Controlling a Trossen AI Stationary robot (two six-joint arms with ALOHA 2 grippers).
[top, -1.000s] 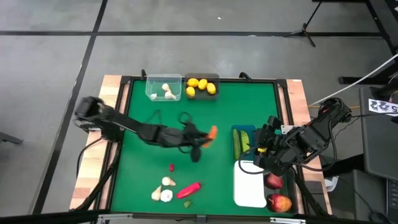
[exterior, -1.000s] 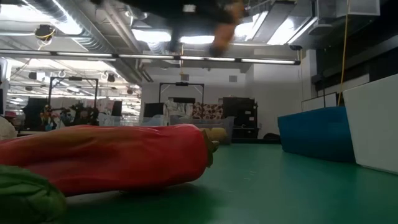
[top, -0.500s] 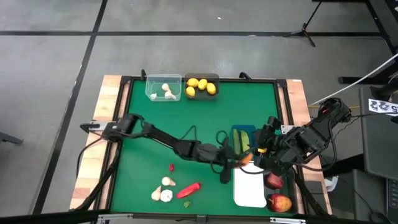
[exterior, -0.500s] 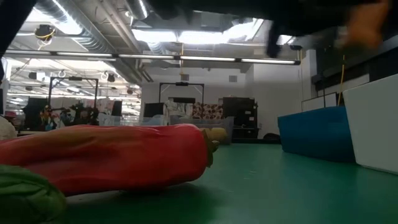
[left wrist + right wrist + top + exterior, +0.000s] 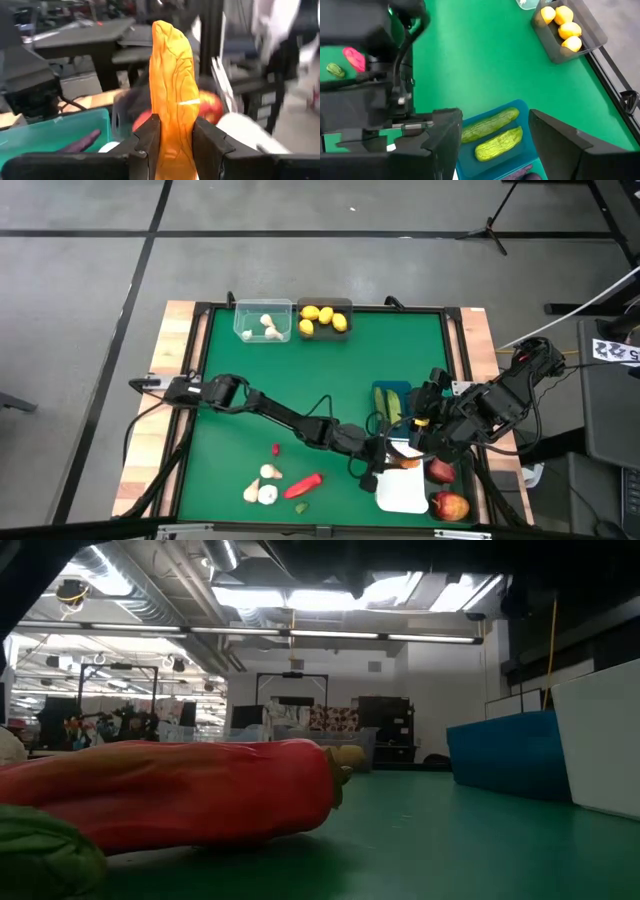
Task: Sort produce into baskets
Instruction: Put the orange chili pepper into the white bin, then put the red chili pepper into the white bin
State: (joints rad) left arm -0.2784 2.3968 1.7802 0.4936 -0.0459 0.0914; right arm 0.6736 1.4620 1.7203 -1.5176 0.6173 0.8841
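A green mat [image 5: 330,370] covers the wood-edged table [image 5: 165,370] (grey floor [image 5: 80,300] around).

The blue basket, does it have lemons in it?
No, the blue basket holds two green cucumbers, while the yellow lemons sit in a dark grey basket across the table.

A green-topped table [image 5: 330,370] framed in pale wood. At its twelve o'clock edge stand a clear basket [image 5: 263,320] and a dark grey basket [image 5: 325,318], side by side. Toward four o'clock, a blue basket [image 5: 392,388] and a white basket [image 5: 403,492]. Near seven o'clock lie white bulbs [image 5: 262,485], a red pepper [image 5: 305,484] and a small red piece [image 5: 276,448].
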